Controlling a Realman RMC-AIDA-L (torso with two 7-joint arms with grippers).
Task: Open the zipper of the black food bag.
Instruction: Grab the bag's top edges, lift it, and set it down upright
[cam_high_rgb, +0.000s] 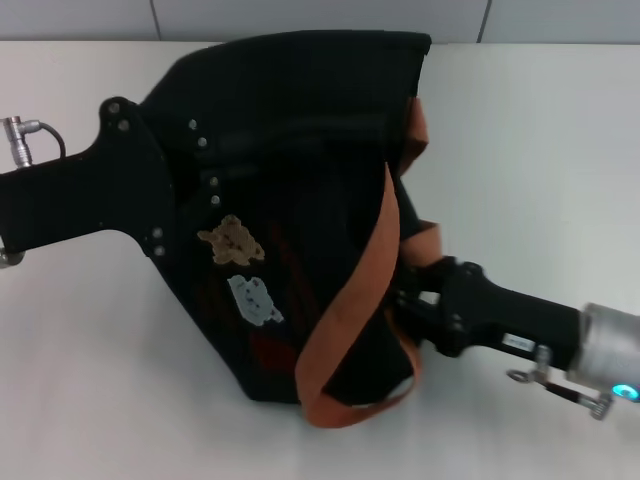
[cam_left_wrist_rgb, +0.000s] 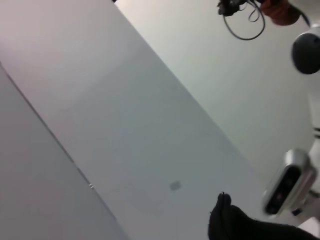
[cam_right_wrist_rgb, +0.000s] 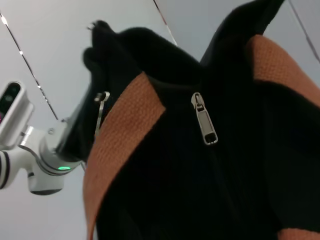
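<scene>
The black food bag (cam_high_rgb: 300, 130) lies tilted on the white table (cam_high_rgb: 100, 380), its tan bear patch (cam_high_rgb: 232, 240) and pale grey patch (cam_high_rgb: 255, 300) facing up. An orange-brown handle (cam_high_rgb: 355, 300) loops over its near right side. My left gripper (cam_high_rgb: 205, 170) reaches in from the left and is shut on the bag's left edge; a black corner of the bag (cam_left_wrist_rgb: 225, 225) shows in the left wrist view. My right gripper (cam_high_rgb: 400, 300) presses against the bag's right side under the handle. The zipper's silver pull tab (cam_right_wrist_rgb: 205, 122) hangs free on the black track, with nothing holding it.
Tiled wall runs behind the table's far edge (cam_high_rgb: 520, 42). Bare white tabletop lies to the left, right and front of the bag. The left arm's pale wrist (cam_right_wrist_rgb: 45, 170) with a green light shows past the bag in the right wrist view.
</scene>
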